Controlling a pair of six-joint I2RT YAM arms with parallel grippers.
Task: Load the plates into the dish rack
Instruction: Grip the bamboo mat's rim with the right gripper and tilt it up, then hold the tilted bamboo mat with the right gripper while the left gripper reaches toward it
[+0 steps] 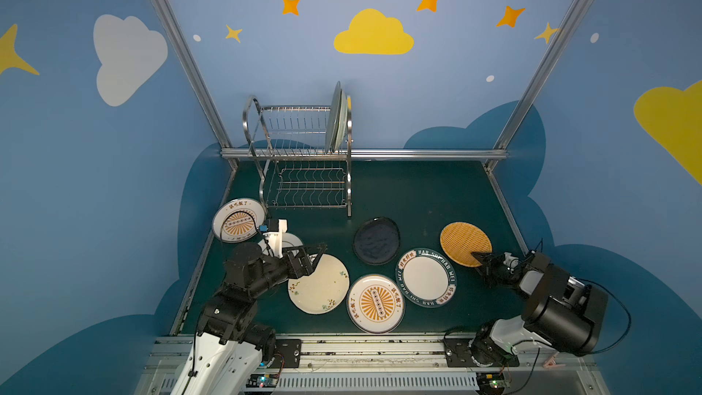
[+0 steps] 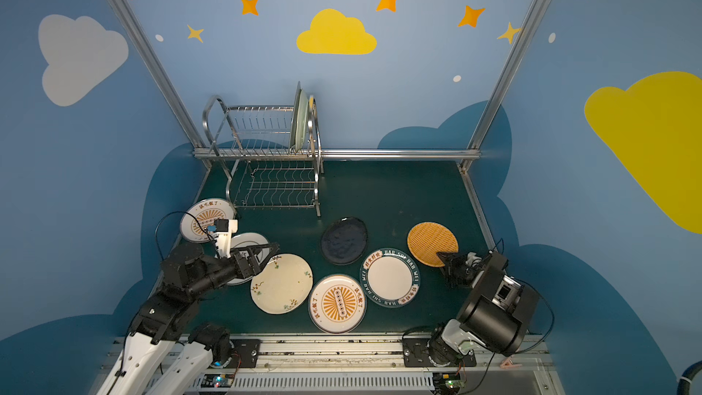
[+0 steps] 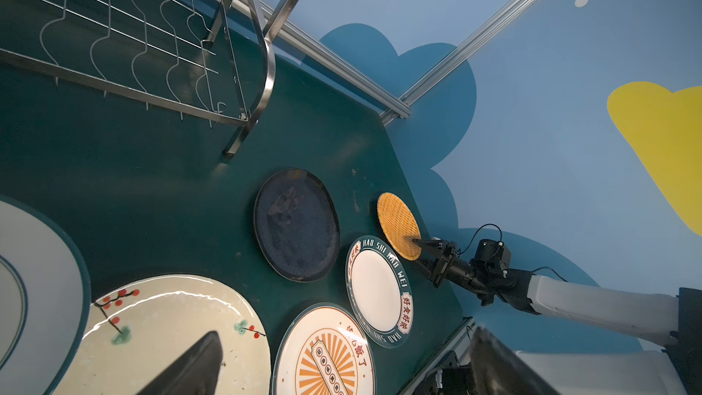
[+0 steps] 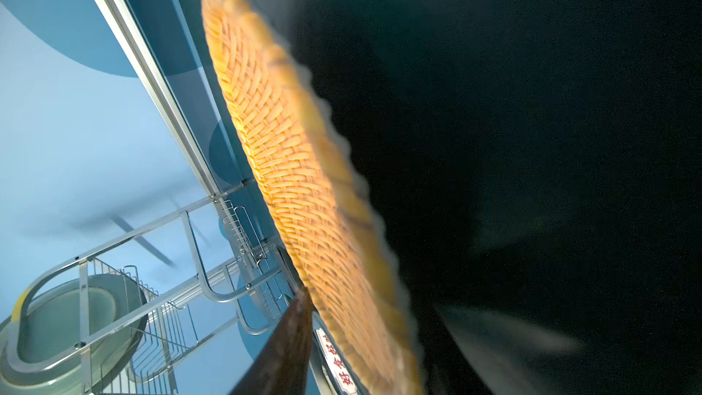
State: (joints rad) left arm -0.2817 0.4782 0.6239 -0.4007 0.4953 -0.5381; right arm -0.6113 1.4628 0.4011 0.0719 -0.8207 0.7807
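Plates [image 1: 336, 119] in dish rack [image 1: 348, 188] stand on edge.

Shiny steel-wire dish rack [image 1: 304, 184], glossy cream floral plate [image 1: 319, 286], woven-textured yellow plate [image 1: 463, 241], matt tabletop [image 1: 418, 191].

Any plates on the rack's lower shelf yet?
No: in a top view the dish rack has a bare lower shelf; the pale green plates stand in its upper tier.

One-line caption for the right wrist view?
Right claw astride the rim of the woven plate; beyond, the rack holding green plates.
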